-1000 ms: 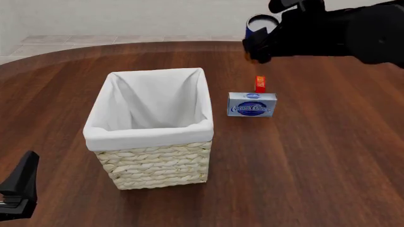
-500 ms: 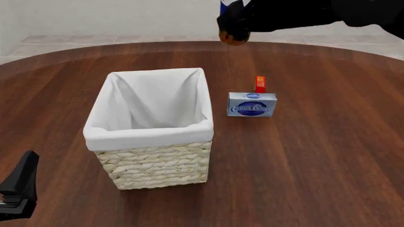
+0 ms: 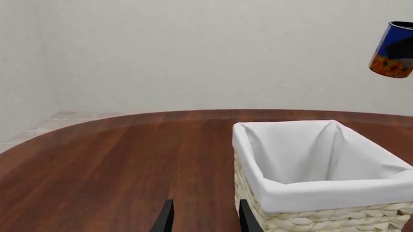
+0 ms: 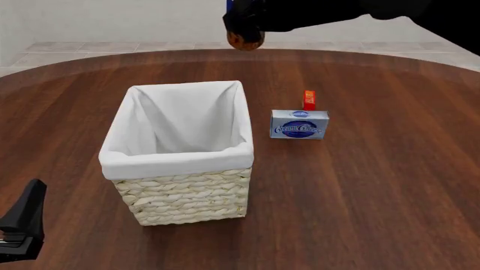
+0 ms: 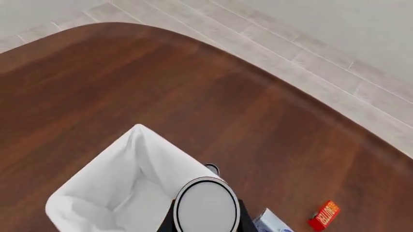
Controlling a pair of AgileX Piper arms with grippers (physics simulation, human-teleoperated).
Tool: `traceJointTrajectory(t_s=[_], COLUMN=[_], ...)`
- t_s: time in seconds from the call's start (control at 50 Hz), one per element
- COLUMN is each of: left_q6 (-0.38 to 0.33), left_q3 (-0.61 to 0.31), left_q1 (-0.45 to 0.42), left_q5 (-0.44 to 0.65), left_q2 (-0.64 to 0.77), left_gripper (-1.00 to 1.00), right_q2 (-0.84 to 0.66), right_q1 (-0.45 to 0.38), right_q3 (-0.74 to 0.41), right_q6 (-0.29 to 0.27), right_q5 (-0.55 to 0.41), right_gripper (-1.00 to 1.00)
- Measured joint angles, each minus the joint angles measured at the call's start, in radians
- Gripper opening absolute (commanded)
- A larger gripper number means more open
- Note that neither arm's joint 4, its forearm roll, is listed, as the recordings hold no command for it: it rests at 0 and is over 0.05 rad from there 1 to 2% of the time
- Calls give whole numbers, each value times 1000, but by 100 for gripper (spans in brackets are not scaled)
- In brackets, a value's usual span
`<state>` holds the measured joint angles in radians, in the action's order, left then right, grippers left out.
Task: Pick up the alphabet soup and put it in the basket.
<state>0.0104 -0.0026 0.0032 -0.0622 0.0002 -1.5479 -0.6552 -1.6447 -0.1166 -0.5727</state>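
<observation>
Even, bright, diffuse render light, source unclear. Renders sharp throughout, no blur, no edge distortion. Soft sheen on table [image 4: 375, 197] (no harsh glare). Basket [image 4: 180, 194] lining shaded inside.

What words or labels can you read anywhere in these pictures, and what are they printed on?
"Cream Cheese": script on the front of the blue-white cream cheese box, legible but soft.
Small orange-red box: white lettering, too blurred to read.
Alphabet soup can: blue and orange label, no words legible.
Basket: no text.
</observation>
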Motion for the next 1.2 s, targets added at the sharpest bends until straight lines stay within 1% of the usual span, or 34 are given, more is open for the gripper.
traceJointTrajectory(t_s=[0.36,0.68,0.9,1.2], left_q6=[0,0,0,2], left_q3=[0,0,0,0], left_q1=[3,7,8,10], left_q5=[-4,-7,-9,-12], left_q2=[0,0,0,0], left_gripper=[100,100,100,100], right_q2=[-58,-104,-132,-167], right_q1=[-68,-132,-157,-170], right_q3=[-37,-34,-37,-53], right_q6=[31,46,54,65], right_q5=[-5,-13,-11,-8], right_gripper=[-100,-100,-100,-100])
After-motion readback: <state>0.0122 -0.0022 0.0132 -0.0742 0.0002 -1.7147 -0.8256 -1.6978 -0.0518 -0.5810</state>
